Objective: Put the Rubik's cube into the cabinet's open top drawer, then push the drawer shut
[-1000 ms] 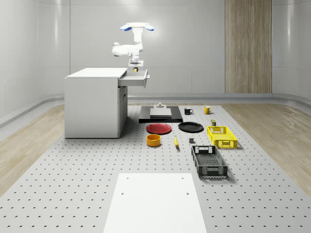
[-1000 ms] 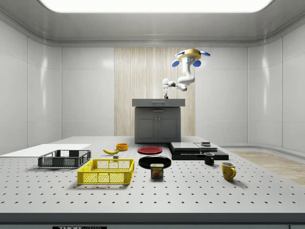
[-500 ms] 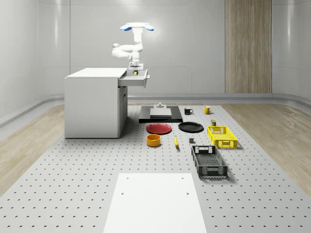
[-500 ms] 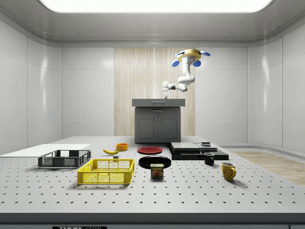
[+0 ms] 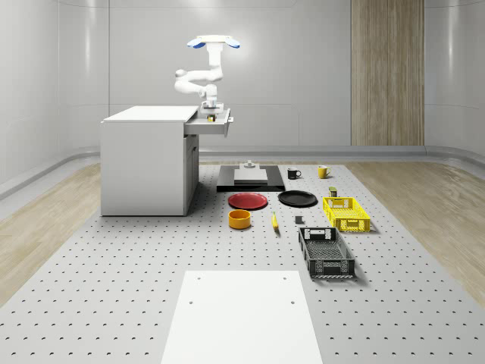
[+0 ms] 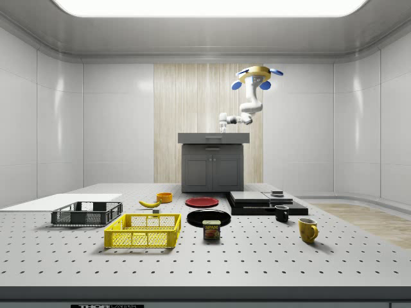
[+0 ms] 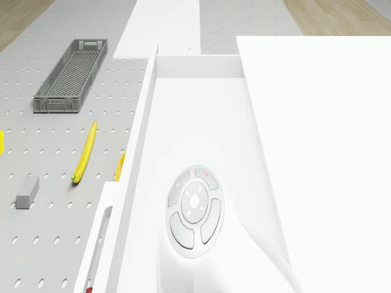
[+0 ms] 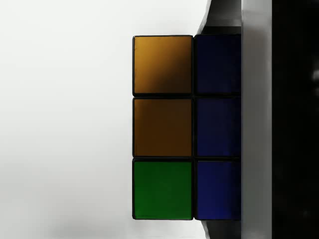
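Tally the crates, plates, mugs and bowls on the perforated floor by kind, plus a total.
Crates: 2 (yellow crate, grey crate)
Plates: 2 (red plate, black plate)
Mugs: 2 (black mug, yellow mug)
Bowls: 1 (orange bowl)
Total: 7

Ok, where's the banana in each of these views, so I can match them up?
Whole-scene view: the banana lies on the table between the orange bowl and the grey crate.
Side view: the banana lies beyond the crate's right end.
Drone view: the banana lies beside the open drawer.
Shared landmark: the grey crate.
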Tool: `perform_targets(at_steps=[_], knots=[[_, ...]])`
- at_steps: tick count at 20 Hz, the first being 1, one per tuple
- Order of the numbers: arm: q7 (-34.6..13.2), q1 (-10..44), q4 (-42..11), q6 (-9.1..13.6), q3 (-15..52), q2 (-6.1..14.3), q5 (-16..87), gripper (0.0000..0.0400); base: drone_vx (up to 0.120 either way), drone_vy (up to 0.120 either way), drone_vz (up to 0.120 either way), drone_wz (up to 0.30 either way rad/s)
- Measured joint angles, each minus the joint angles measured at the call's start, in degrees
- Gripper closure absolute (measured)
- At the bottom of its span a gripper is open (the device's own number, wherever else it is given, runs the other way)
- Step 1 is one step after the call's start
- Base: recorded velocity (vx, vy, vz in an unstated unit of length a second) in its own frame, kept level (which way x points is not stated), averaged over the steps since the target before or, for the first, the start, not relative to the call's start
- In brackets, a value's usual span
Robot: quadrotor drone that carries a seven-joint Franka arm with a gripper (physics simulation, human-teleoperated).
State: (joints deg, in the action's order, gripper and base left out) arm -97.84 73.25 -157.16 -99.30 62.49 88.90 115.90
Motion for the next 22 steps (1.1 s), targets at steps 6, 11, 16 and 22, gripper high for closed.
perform_targets(at_steps=[6, 11, 16, 22], knots=[[0.28, -0.73, -0.69, 1.18, 1.22, -0.48, -0.89, 0.0011, 0.000, 0.000, 0.000, 0.000], [0.48, -1.80, -2.13, 2.92, 4.36, -0.60, -3.66, 0.0003, 0.000, 0.000, 0.064, 0.000], [0.58, -2.32, -2.81, 3.87, 6.08, -0.77, -5.17, 0.0001, -0.112, 0.120, 0.120, 0.000], [0.64, -2.55, -3.07, 4.36, 6.76, -0.95, -5.74, 0.0000, -0.080, 0.120, 0.080, 0.000]])
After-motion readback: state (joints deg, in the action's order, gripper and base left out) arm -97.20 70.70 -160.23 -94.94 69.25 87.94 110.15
